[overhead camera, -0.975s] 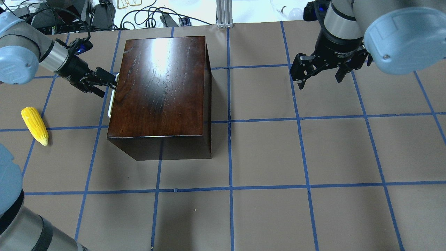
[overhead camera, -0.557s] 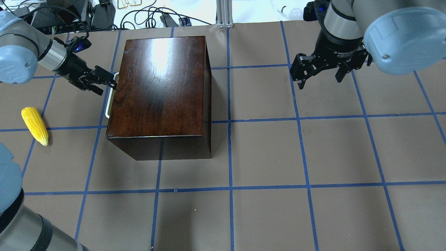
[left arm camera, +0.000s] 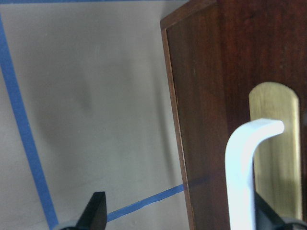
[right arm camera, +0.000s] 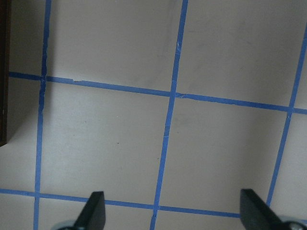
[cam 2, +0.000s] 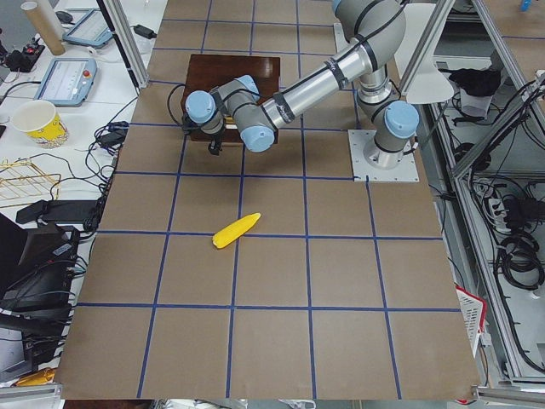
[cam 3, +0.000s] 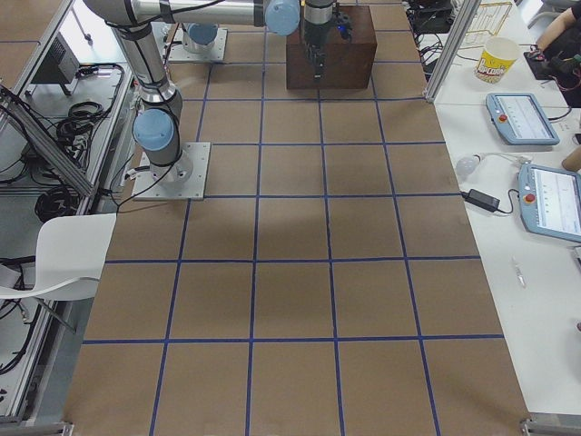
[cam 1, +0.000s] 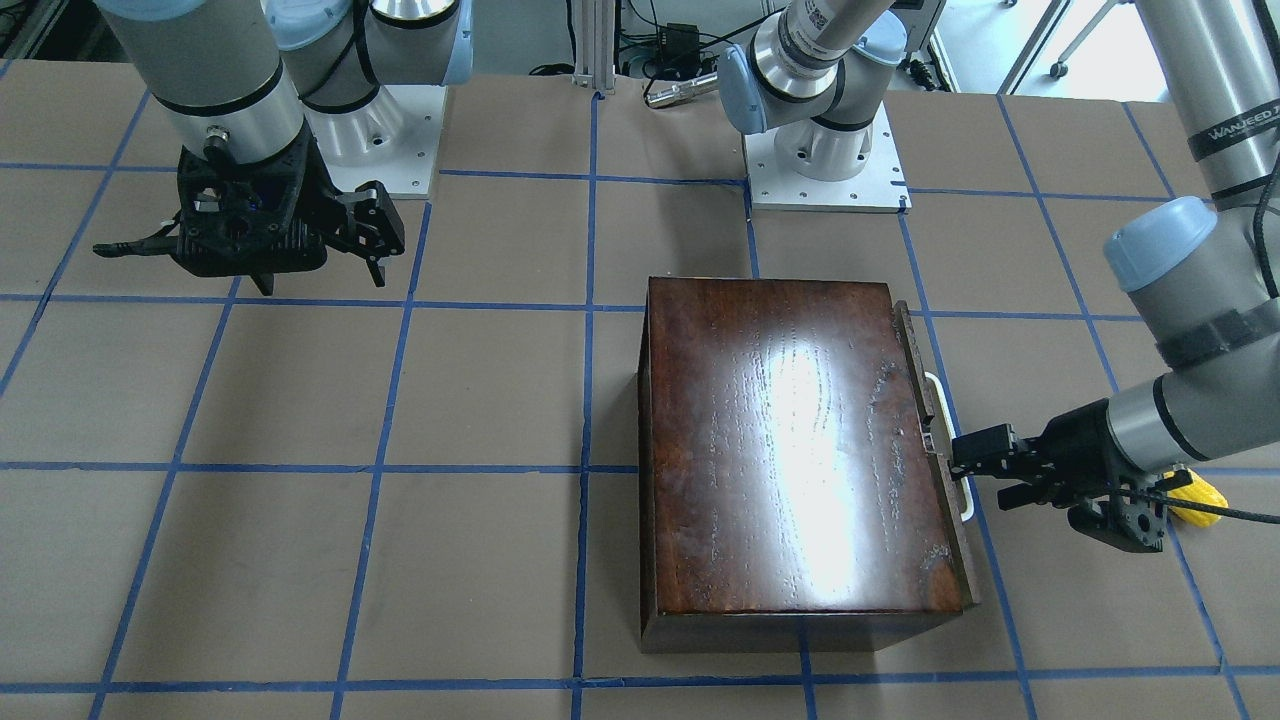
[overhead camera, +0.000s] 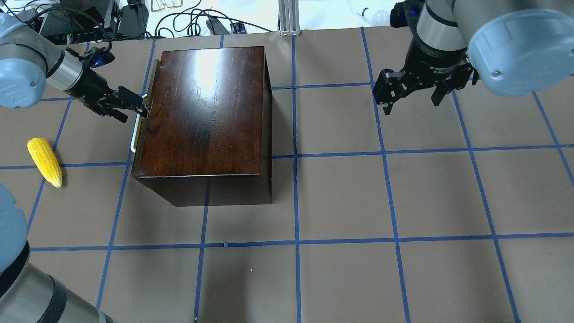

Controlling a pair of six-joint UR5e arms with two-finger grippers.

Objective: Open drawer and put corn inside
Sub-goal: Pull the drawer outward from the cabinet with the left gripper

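The drawer (left arm camera: pixel 201 96) was observed slightly out of the box (overhead camera: pixel 206 112). The left end effector (overhead camera: pixel 139 110) was held apart, the handle (overhead camera: pixel 133 137) between its fingers. The corn (overhead camera: pixel 44 161) was seen lying on the worktop (overhead camera: pixel 358 202), left of the box. The right end effector (overhead camera: pixel 412 105) was held apart, well away.

Silver arms (cam 1: pixel 1158 420), pale-blue caps (overhead camera: pixel 520 45) (black cabling (cam 1: pixel 1238 516))

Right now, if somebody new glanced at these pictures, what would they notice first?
Probably the glossy dark wooden box left of centre in the overhead view, with the left gripper open around the white handle of the drawer, its front slightly out. Then the bright yellow corn lying alone near the left edge, and the right gripper hanging open over the table, far right.
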